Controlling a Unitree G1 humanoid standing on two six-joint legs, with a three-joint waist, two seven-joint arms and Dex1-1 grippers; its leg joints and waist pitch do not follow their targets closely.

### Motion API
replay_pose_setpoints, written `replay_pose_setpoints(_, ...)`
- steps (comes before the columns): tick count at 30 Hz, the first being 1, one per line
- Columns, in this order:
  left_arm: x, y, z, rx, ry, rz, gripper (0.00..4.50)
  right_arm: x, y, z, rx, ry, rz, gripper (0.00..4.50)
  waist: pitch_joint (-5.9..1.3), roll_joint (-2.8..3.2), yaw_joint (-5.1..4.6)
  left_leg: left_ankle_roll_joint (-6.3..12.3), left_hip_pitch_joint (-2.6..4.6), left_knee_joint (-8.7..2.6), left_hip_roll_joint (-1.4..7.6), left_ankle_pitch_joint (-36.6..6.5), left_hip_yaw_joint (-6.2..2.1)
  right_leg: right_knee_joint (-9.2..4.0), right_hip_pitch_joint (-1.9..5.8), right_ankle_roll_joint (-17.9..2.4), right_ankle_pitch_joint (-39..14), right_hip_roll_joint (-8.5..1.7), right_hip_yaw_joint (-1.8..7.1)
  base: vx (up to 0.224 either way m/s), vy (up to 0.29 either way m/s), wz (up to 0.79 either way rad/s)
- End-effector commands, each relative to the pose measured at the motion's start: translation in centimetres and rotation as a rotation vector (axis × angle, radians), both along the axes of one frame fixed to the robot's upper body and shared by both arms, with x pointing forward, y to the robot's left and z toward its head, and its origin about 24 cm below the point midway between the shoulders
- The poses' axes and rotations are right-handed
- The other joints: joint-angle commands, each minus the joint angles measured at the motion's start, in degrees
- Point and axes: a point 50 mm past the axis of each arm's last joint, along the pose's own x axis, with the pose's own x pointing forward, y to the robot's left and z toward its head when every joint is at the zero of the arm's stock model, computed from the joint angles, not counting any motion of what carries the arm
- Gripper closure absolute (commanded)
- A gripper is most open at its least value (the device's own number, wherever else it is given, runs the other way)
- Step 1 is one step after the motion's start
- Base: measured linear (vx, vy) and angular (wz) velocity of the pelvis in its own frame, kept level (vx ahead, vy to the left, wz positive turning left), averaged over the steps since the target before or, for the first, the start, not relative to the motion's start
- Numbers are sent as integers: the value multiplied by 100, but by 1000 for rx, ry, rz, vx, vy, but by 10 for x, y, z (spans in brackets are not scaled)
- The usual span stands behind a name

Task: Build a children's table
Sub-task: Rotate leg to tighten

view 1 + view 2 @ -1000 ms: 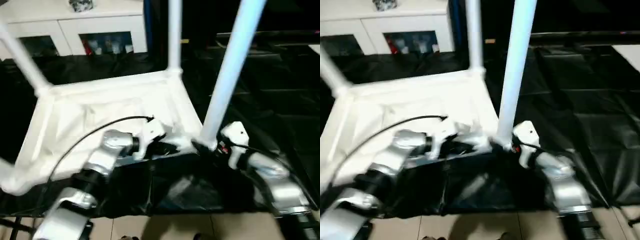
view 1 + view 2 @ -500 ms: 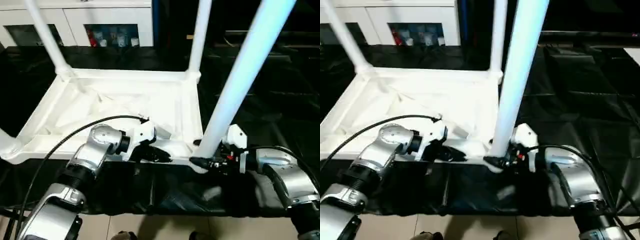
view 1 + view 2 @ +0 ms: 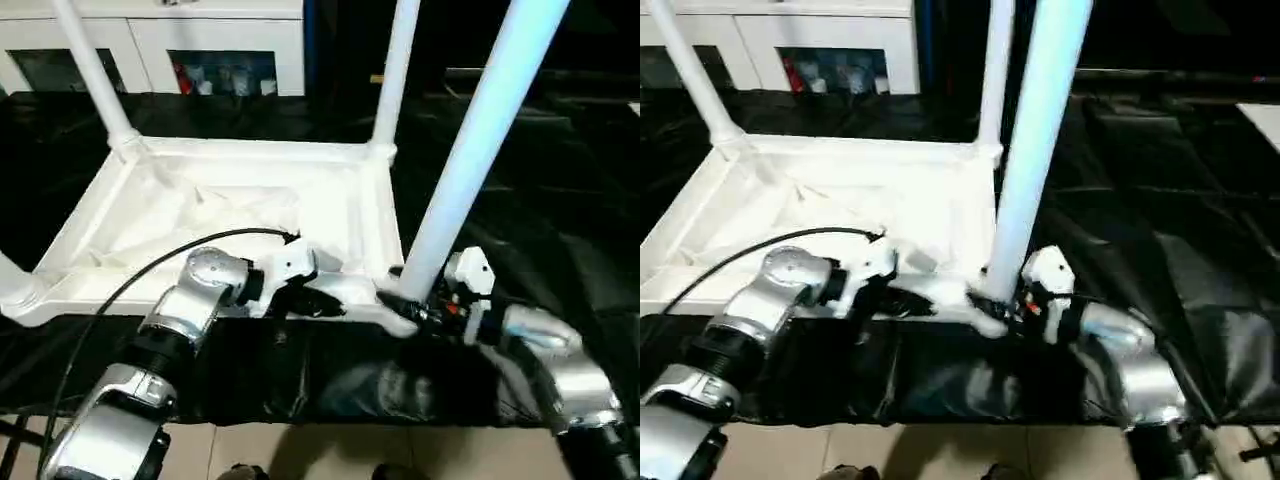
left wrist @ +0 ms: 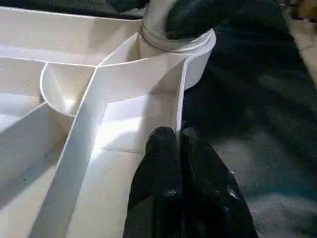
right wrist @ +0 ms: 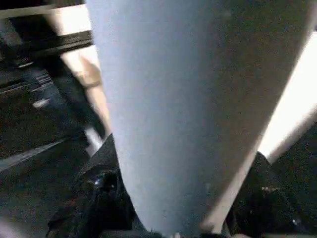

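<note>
Near edge: our right gripper (image 3: 402,305) has narrowed around the base of the 4th leg (image 3: 470,150), which stands in the near right socket (image 4: 174,45) of the upturned tabletop (image 3: 250,215). We read this as a re-grip for another turn. Whether the pads actually press the leg, we cannot tell. Left gripper (image 4: 174,144) is clenched, tips at the tabletop's near rim, steadying it. Thread depth hidden inside the socket. Farther back, 2 legs (image 3: 395,70) stand upright; a 3rd is cut off at the left edge. The cabinet (image 3: 150,40) stands behind.

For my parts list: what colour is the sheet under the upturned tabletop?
Black, glossy plastic sheet, clearest in the left eye view.
</note>
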Motion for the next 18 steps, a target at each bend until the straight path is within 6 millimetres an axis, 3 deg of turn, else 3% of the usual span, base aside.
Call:
replay_pose_setpoints(1, -2, -12, -16, -20, 36, 126, 450, -13, 27, -25, 0, 116, 43, 251, -186, -75, -46, -51, 64, -530, 196, -2414, -128, -533, 67, -790, -2956, -117, 89, 0, 0, 0)
replay_pose_setpoints(2, -4, -25, -18, -41, 37, 152, 450, -9, 37, -31, 26, 137, -69, 251, -189, -19, -43, -84, 62, -539, 195, -2409, -140, -520, 75, -788, -2928, -119, 90, 0, 0, 0)
replay_pose_setpoints(3, -7, -39, -19, -66, 46, 171, 450, -2, 48, -35, 48, 169, -197, 252, -186, -7, -77, -112, 65, -545, 195, -2464, -125, -537, 51, -800, -2908, -104, 94, 0, 0, 0)
replay_pose_setpoints(4, -8, -47, -19, -82, 53, 182, 450, 2, 56, -38, 64, 195, -273, 252, -176, -33, -154, -232, 66, -574, 165, -2698, -179, -559, 62, -672, -3307, -108, 44, 0, 0, 0)
replay_pose_setpoints(8, -11, -60, -18, -89, 46, 184, 450, 12, 79, -29, 114, 175, -320, 252, -187, -6, -252, -174, 114, -566, 145, -2982, -189, -637, 3, -554, -3372, -89, 54, 0, 0, 0)
replay_pose_setpoints(10, -11, -61, -19, -80, 40, 172, 450, 15, 84, -24, 133, 150, -309, 196, -195, 1, -286, -104, 88, -577, 140, -2984, -207, -652, 31, -494, -3391, -95, 47, 0, 0, 0)
replay_pose_setpoints(14, -11, -49, -19, -51, 44, 136, 450, 17, 69, -18, 142, 96, -285, 162, -229, -12, -277, -14, 26, -603, 160, -2637, -196, -604, 99, -638, -2779, -94, 55, 0, 0, 0)
replay_pose_setpoints(17, -9, -37, -18, -22, 43, 127, 450, 15, 58, -16, 118, 74, -215, 135, -238, 10, -259, 41, 50, -587, 175, -2592, -166, -580, 100, -794, -2417, -83, 67, 0, 0, 0)
replay_pose_setpoints(18, -8, -34, -18, -13, 44, 127, 450, 13, 55, -15, 105, 69, -185, 126, -255, -5, -249, 102, 32, -568, 175, -2392, -141, -545, 129, -921, -2057, -84, 75, 0, 0, 0)
